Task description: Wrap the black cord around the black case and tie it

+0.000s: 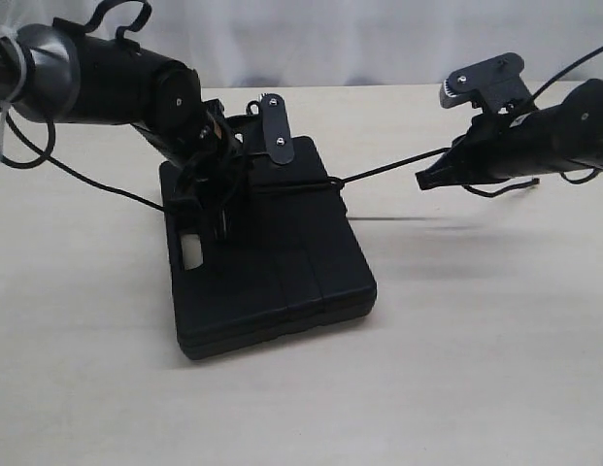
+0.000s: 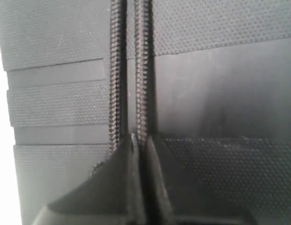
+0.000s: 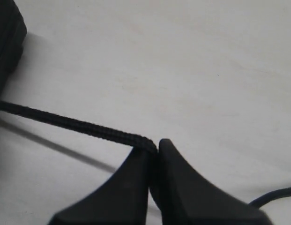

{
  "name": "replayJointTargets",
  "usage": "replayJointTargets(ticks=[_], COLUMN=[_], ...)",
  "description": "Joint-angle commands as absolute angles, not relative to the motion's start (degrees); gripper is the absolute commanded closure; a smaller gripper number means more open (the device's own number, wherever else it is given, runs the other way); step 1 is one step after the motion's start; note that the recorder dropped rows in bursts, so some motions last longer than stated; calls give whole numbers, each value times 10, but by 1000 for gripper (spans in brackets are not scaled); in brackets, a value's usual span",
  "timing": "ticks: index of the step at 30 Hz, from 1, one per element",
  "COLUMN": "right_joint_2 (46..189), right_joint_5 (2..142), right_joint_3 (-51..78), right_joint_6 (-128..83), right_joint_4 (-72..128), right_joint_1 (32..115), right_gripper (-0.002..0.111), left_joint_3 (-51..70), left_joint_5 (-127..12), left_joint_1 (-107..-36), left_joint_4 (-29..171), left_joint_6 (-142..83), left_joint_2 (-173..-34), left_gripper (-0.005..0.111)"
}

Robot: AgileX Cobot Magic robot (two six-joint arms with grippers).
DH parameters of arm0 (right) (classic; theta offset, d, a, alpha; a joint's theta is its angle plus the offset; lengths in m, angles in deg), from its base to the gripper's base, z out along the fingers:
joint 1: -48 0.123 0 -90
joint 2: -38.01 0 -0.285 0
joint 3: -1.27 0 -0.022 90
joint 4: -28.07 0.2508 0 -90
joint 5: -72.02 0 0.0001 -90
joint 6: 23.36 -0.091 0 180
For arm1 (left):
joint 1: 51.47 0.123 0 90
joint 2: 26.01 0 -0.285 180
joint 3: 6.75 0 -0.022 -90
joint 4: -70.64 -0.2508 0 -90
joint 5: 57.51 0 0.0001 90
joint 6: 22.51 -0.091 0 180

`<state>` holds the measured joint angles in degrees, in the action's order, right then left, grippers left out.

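Exterior view: one black case (image 1: 272, 262) lies flat on the pale table (image 1: 476, 379), near its middle. Its long axis runs from the far side toward the camera, the near end swung slightly right, and the handle slot sits along its left edge.

One black cord (image 1: 388, 171) crosses the far part of the case across that axis. It bunches into what looks like a knot at the case's right edge, then runs taut and slightly upward to the right.

Two arms are at work. The left arm comes in from the upper left and angles steeply down, so that the left gripper (image 1: 209, 209) stands over the far left part of the case. The right arm reaches in from the right, nearly level and clear of the table, with the right gripper (image 1: 427, 180) pointing left toward the case.

In the left wrist view two cord strands lie side by side on the textured lid. The jaws are pressed together, one strand running into the seam between them and the other passing behind a finger. In the right wrist view the jaws are clamped on the cord short of its end — a single strand, stretched straight back to the case.
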<state>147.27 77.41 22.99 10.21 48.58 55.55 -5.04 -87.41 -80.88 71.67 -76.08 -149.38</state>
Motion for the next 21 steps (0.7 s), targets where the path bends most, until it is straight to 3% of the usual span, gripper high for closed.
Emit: replayJointTargets(ticks=[1, 17, 19, 21], right_joint_2=[1448, 1517, 1517, 1519], right_joint_5=[724, 720, 724, 733], right_joint_3=[227, 228, 228, 228], right_joint_6=[100, 118, 118, 118], right_joint_4=[482, 485, 485, 485], right_joint_1=[548, 475, 475, 473], right_gripper=[104, 103, 88, 66], left_joint_3=[-40, -40, -40, -40], left_joint_5=[-950, -962, -959, -959], left_joint_1=[-787, -780, -780, -780], left_joint_4=[693, 716, 716, 716], left_joint_6=[-751, -777, -777, -777], left_joint_2=[-1499, -1512, -1512, -1512], left_gripper=[107, 107, 107, 107])
